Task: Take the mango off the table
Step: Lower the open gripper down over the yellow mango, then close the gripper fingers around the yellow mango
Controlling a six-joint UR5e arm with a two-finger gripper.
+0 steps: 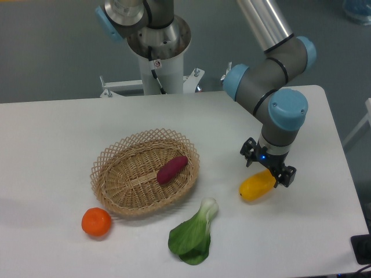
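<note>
The mango (255,187), glossy yellow-orange and oblong, lies on the white table (58,139) at the right, tilted with its right end higher in the picture. My gripper (269,167) points down right over that upper right end, with a black finger on each side of the fruit. The fingertips are not pressing on it. The mango looks to be resting on the table, with a small shadow under it.
A wicker basket (116,174) holding a purple sweet potato (172,169) stands left of centre. A round orange fruit (96,222) lies at the front left. A green bok choy (193,234) lies just left of the mango. The table's right edge is near the gripper.
</note>
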